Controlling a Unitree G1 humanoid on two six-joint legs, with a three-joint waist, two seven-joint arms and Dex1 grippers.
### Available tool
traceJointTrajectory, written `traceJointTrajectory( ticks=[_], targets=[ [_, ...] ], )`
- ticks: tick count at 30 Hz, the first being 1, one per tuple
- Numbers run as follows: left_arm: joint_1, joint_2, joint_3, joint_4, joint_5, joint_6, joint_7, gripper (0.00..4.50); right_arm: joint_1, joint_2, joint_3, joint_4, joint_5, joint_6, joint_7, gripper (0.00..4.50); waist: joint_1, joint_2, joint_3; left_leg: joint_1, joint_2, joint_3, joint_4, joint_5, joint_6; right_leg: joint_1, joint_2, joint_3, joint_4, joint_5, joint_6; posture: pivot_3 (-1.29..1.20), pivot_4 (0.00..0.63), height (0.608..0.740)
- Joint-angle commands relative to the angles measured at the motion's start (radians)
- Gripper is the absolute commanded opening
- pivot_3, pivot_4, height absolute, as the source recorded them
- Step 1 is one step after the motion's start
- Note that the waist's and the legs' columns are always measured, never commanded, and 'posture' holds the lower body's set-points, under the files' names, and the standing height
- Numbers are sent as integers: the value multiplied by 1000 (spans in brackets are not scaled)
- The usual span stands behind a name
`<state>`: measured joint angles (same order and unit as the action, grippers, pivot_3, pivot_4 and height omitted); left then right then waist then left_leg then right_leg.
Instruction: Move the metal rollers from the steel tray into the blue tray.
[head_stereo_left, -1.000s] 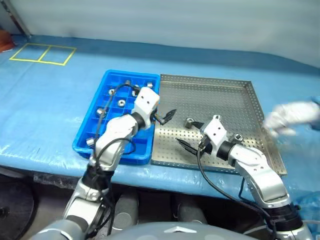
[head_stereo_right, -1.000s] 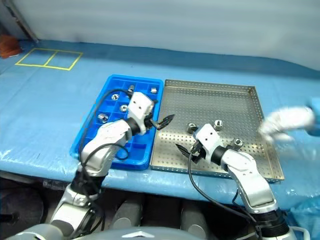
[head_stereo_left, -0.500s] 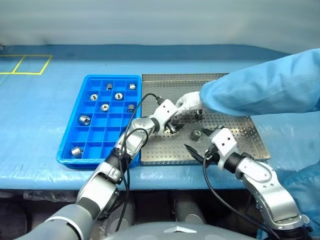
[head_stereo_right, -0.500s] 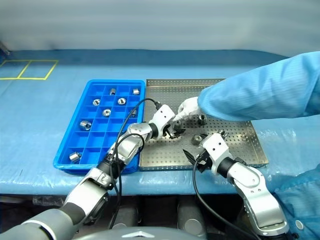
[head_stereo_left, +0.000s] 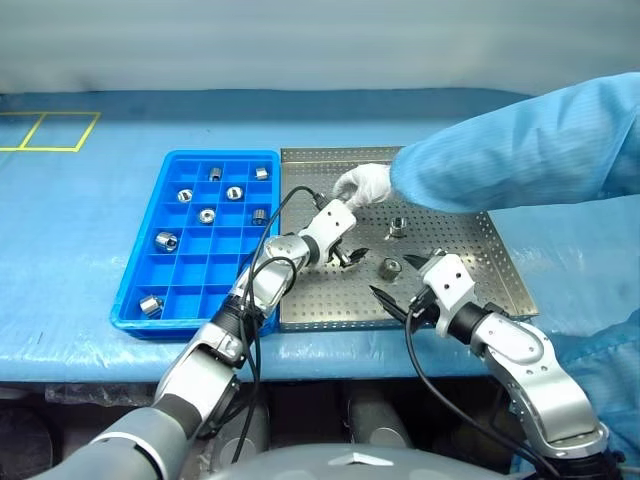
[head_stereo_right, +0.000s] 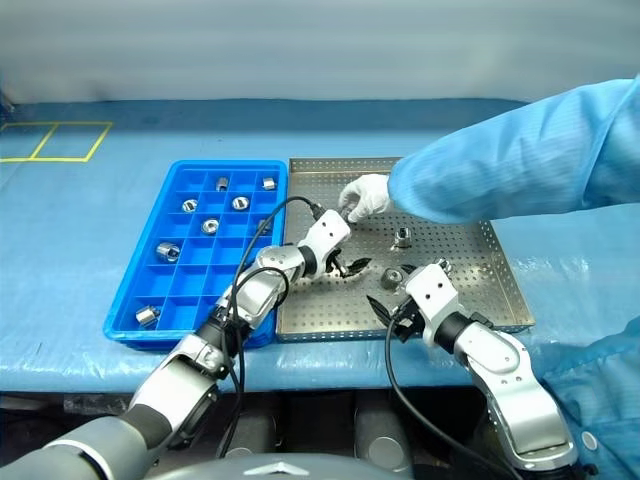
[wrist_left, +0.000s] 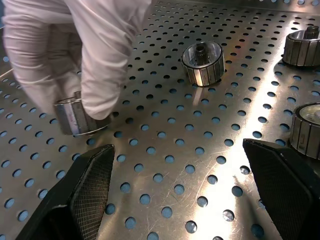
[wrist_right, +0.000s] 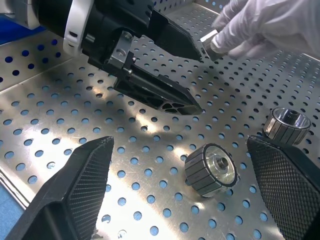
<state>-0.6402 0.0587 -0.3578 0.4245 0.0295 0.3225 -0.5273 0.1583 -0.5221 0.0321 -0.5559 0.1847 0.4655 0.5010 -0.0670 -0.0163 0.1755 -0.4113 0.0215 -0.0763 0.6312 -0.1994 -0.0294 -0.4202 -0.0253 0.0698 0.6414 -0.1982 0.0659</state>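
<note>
Left wrist view: roller (wrist_left: 202, 62) beyond gripper (wrist_left: 185, 200).

Blue table covering (head_stereo_left: 80, 230), yellow taped rectangles (head_stereo_left: 45, 130) at its far left, person's white-gloved hand (head_stereo_left: 362, 184), light-blue sleeve (head_stereo_left: 520, 150)

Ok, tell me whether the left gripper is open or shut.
Open: the left gripper has its two black fingers spread wide over the steel tray, nothing between them.
</note>
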Motion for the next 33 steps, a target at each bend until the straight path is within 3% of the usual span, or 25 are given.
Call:
traceJointTrajectory(
  ticks=[1,11,18,27,33],
  targets=[
    [8,17,34,-94,-7,8,-5,4466,-14,-2,-1,-12,-3,-6,2,4500,0,0,0,0,0,0,0,0,0,0,0,0,0,0,0,-52,150,740],
    [41,63,92,-231,-32,85,-7,4466,-15,2,5,-10,-10,-6,3,4500,3,0,0,0,0,0,0,0,0,0,0,0,1,0,0,-44,150,740],
    [-33,10,118,-112,14,73,110,4466,-27,6,16,-3,-14,-8,6,4500,6,0,0,0,0,0,1,0,0,0,0,0,1,0,1,-37,150,740],
    [-151,51,-20,1,161,87,86,4466,-32,15,30,4,-23,-15,-2,4500,4,0,0,0,0,0,1,0,0,1,0,0,0,1,1,-48,150,740],
    [-189,56,77,18,103,151,83,4466,-25,27,33,8,-30,-26,-11,4500,0,0,0,0,0,0,0,0,0,0,0,0,1,1,1,-55,150,740]
  ],
)
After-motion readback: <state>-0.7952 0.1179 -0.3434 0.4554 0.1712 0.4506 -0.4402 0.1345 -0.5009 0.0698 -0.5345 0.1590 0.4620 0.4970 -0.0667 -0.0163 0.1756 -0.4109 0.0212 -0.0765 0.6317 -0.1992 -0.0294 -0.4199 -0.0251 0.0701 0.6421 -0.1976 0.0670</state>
